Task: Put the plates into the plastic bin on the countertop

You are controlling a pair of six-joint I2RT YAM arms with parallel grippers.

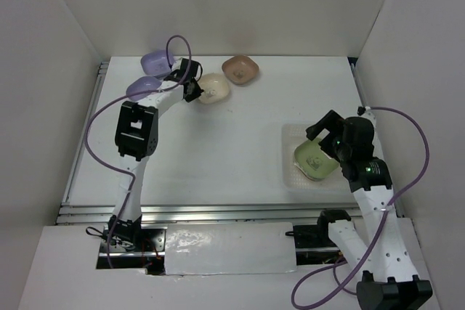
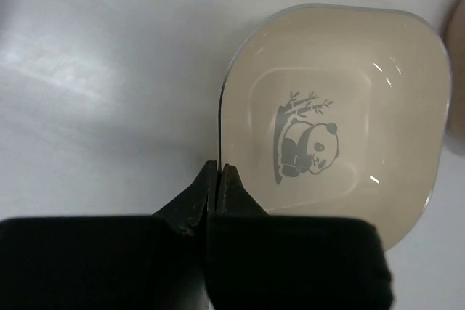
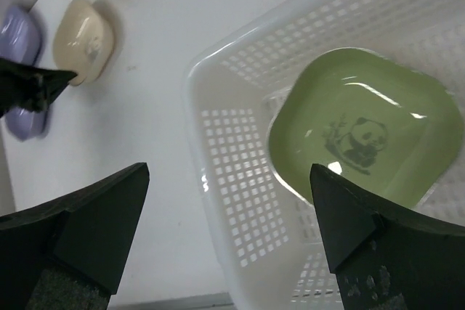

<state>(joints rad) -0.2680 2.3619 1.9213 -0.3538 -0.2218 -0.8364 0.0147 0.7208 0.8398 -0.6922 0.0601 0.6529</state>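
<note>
My left gripper (image 2: 219,172) is shut on the near rim of a cream plate (image 2: 334,107) with a panda print, which lies at the back of the countertop (image 1: 218,157). In the top view this gripper (image 1: 195,92) sits at the cream plate's (image 1: 214,88) left edge. A brown plate (image 1: 240,69) lies to its right and two purple plates (image 1: 157,61) (image 1: 142,87) to its left. A green plate (image 3: 363,136) lies in the plastic bin (image 3: 218,172). My right gripper (image 3: 229,172) hangs open over the bin's left wall, holding nothing.
The bin (image 1: 290,168) stands at the right of the countertop, near the front rail (image 1: 218,212). White walls enclose the countertop on three sides. A purple cable (image 1: 178,45) loops over the left arm near the purple plates.
</note>
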